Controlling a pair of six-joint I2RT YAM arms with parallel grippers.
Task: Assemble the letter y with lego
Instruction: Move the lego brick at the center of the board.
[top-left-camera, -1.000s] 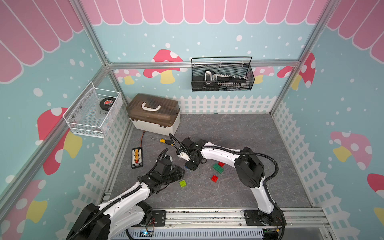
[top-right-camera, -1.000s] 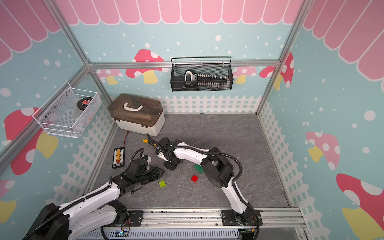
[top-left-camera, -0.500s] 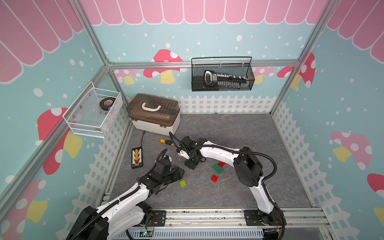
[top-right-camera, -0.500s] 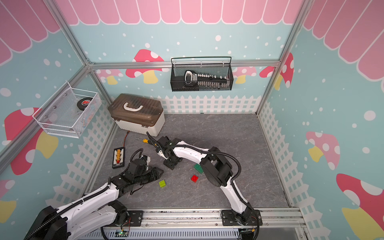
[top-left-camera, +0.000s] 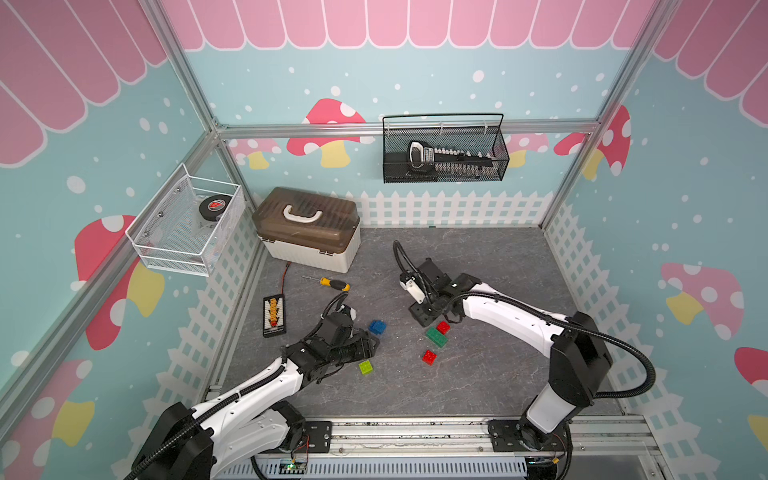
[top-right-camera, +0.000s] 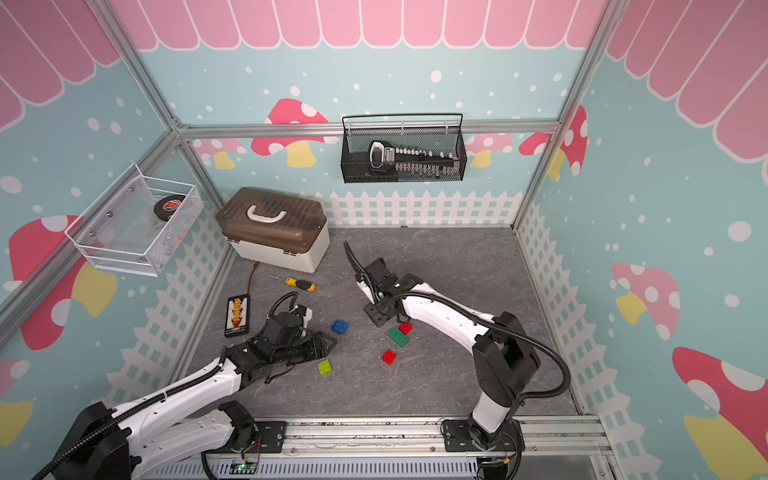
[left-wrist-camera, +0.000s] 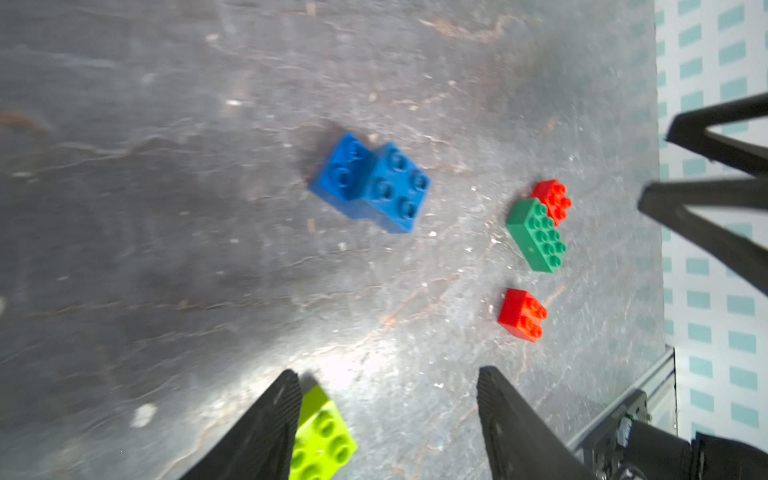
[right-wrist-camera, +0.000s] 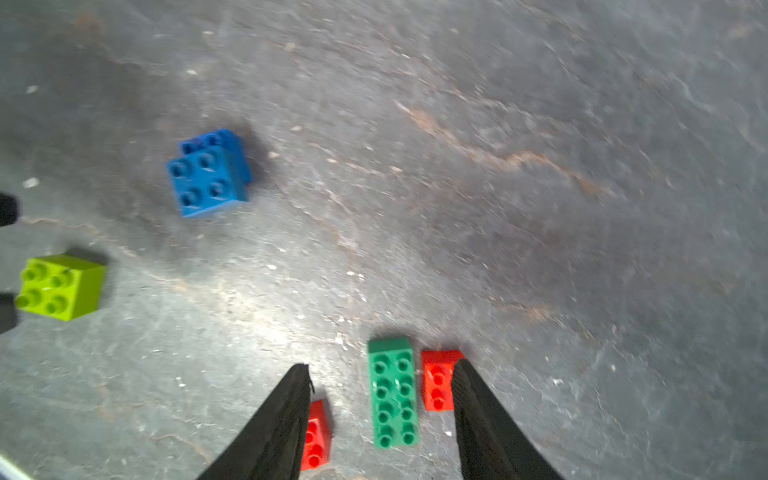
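Observation:
The lego lies loose on the grey floor and no letter y is in view. Two joined blue bricks (top-left-camera: 377, 326) (left-wrist-camera: 372, 183) (right-wrist-camera: 208, 172) sit mid-floor. A lime brick (top-left-camera: 365, 367) (left-wrist-camera: 322, 436) rests just beside one finger of my open, empty left gripper (top-left-camera: 372, 345) (left-wrist-camera: 386, 374). My right gripper (top-left-camera: 428, 318) (right-wrist-camera: 380, 368) stands open over the dark-green brick (top-left-camera: 436, 336) (right-wrist-camera: 392, 392), which shows between its fingers. One red brick (top-left-camera: 443, 327) (right-wrist-camera: 438, 380) touches the green one. Another red brick (top-left-camera: 429, 356) (right-wrist-camera: 318, 434) lies apart.
A yellow-handled screwdriver (top-left-camera: 332, 283) and a black connector strip (top-left-camera: 274, 316) lie behind the left arm. A brown-lidded toolbox (top-left-camera: 307, 228) stands at the back left. Two wire baskets (top-left-camera: 187, 226) (top-left-camera: 444, 153) hang on the walls. A white picket fence (top-left-camera: 457, 210) rims the floor.
My right gripper has opened, left the blue bricks on the floor and swung right to the green and red bricks. The left arm has barely moved.

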